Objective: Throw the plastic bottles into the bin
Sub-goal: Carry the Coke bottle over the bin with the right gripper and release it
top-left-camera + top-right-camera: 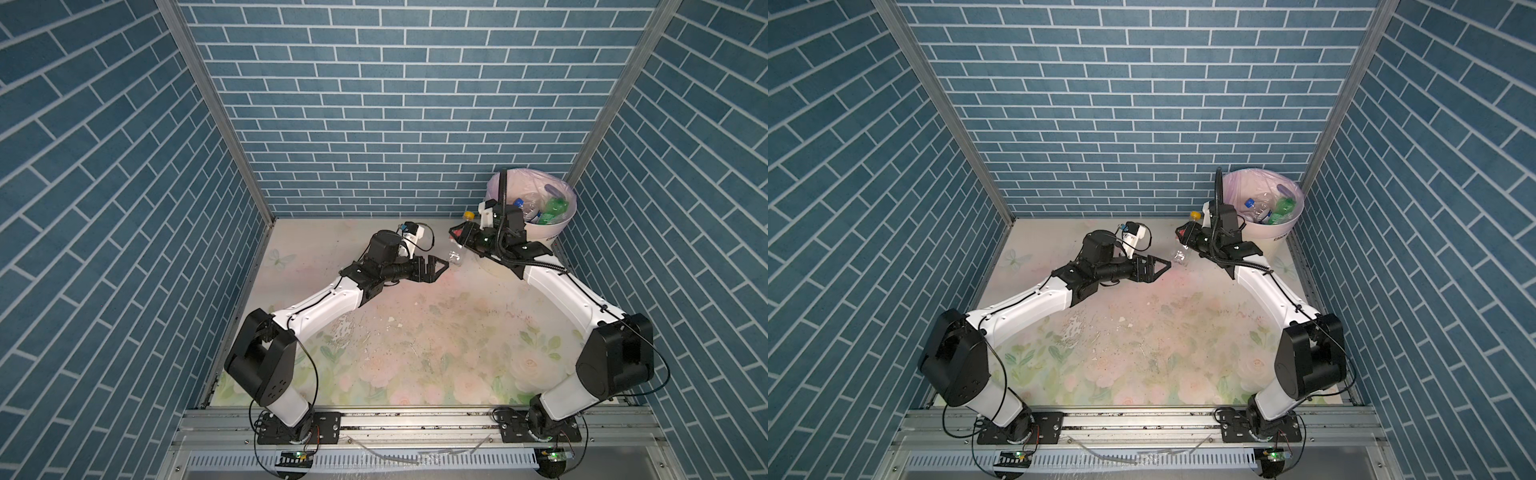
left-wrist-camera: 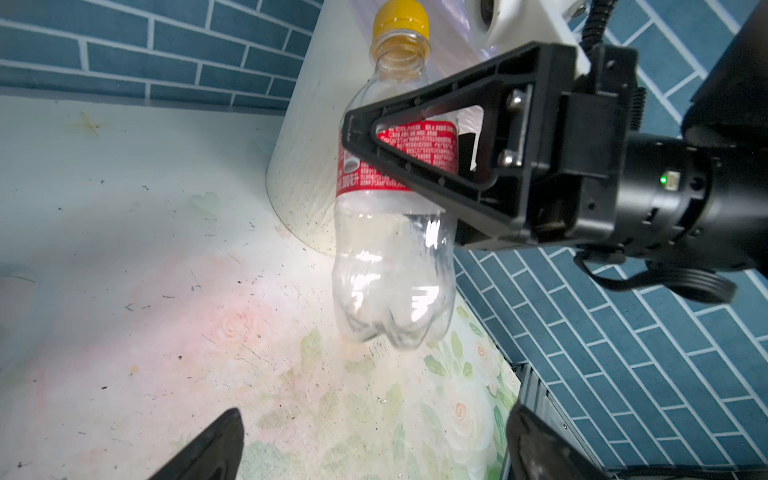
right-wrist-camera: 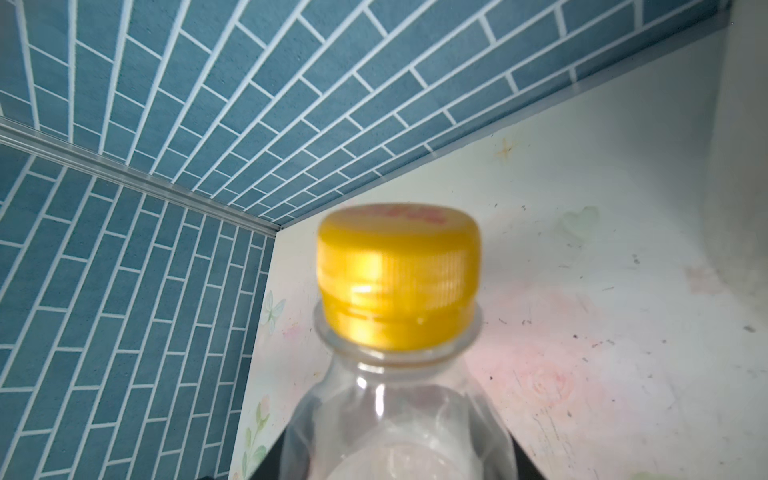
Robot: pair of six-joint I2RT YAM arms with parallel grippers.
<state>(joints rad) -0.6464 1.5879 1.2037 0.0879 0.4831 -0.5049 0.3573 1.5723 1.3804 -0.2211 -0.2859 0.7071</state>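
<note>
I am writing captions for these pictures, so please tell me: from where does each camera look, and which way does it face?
Both top views: high above the front rail, facing down toward the back wall; both arms show, with left pincer and right pincer.
Left wrist: on the left arm, facing the bottle and bin; its own open fingertips show.
Right wrist: on the right arm, facing along the bottle toward a wall corner; dark finger edges show.
Shared: every view shows the bottle that the right pincer holds.

Scuffed floral tabletop [image 1: 415,332], blue brick-pattern walls [image 1: 374,104].
</note>
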